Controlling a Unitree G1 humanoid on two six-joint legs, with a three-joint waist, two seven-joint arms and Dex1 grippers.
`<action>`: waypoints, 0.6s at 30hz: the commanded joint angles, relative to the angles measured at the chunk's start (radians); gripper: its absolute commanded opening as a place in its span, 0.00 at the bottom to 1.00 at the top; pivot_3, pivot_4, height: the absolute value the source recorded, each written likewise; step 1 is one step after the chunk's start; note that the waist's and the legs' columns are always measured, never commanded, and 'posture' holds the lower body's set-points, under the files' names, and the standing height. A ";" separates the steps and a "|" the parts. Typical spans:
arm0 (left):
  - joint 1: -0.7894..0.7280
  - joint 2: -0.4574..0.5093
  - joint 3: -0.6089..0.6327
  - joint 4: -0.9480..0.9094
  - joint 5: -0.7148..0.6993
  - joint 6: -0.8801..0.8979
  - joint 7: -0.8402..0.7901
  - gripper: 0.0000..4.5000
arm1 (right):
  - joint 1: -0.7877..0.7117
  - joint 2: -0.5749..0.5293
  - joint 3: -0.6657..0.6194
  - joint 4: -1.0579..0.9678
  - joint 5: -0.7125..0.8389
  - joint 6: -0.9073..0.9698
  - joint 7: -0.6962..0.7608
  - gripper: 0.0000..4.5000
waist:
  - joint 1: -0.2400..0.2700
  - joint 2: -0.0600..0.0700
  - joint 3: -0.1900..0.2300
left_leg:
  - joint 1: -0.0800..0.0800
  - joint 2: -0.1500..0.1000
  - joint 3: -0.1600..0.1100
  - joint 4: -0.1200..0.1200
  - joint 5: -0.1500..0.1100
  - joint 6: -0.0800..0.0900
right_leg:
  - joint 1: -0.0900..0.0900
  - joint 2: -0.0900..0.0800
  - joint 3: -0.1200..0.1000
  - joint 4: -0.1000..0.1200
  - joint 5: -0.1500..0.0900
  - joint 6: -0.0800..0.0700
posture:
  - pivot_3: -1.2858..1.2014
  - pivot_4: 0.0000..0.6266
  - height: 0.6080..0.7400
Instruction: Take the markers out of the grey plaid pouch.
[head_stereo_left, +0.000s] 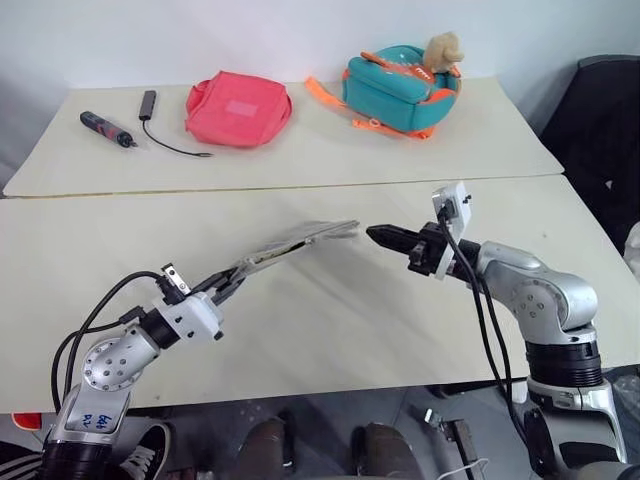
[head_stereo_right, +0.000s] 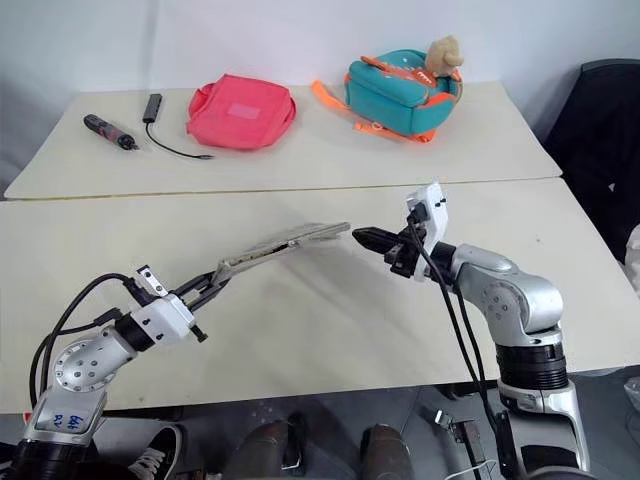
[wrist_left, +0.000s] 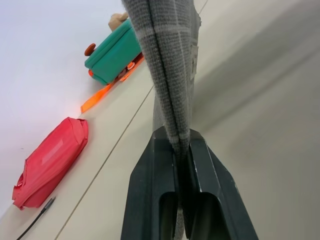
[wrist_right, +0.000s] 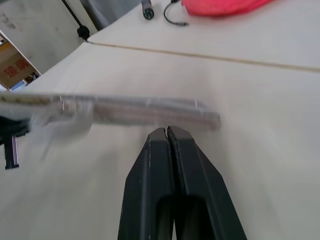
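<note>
Far bench (head_stereo_left: 300, 160): maroon-black tool (head_stereo_left: 106, 129) at the left end, black cable (head_stereo_left: 160, 130) just beside it, pink-red pouch (head_stereo_left: 238, 108) near the middle, teal-orange backpack (head_stereo_left: 400, 90) to its right with a tan plush toy (head_stereo_left: 442, 50) on top. Black chair (head_stereo_left: 600, 140) at the right edge.

The grey plaid pouch (wrist_left: 167, 60) is a woven cloth with a rough, matt weave and thin white lines. The left gripper (wrist_left: 176, 192) has fingers of smooth black plastic with a soft shine. The table (head_stereo_left: 330, 330) has a smooth, matt, pale top. The pink-red pouch (head_stereo_left: 238, 108) looks like soft matt fabric, and the teal backpack (head_stereo_left: 400, 88) is fabric also.
</note>
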 joint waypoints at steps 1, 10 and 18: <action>-0.008 0.004 0.002 -0.036 0.019 -0.019 0.003 0.00 | -0.004 -0.029 -0.004 -0.030 -0.032 -0.046 0.019 0.20 | 0.001 0.000 0.000 | 0.000 0.000 0.000 0.000 0.000 0.000 | 0.000 0.000 0.000 0.000 0.000 0.000 | 0.52 0.24 1.00; -0.023 0.021 0.003 -0.005 0.056 -0.059 -0.004 0.00 | 0.004 -0.048 0.005 -0.175 0.098 0.074 0.074 0.59 | 0.001 0.000 0.000 | 0.000 0.000 0.000 0.000 0.000 0.000 | 0.000 0.000 0.000 -0.001 0.000 0.000 | 0.52 0.24 1.00; -0.037 0.018 -0.014 0.014 0.097 -0.091 0.004 0.00 | -0.109 -0.055 0.103 -0.243 0.072 0.215 -0.047 0.59 | -0.001 0.000 0.000 | 0.000 0.002 0.000 0.000 -0.004 -0.004 | -0.001 0.000 0.000 -0.002 0.000 -0.001 | 0.52 0.24 1.00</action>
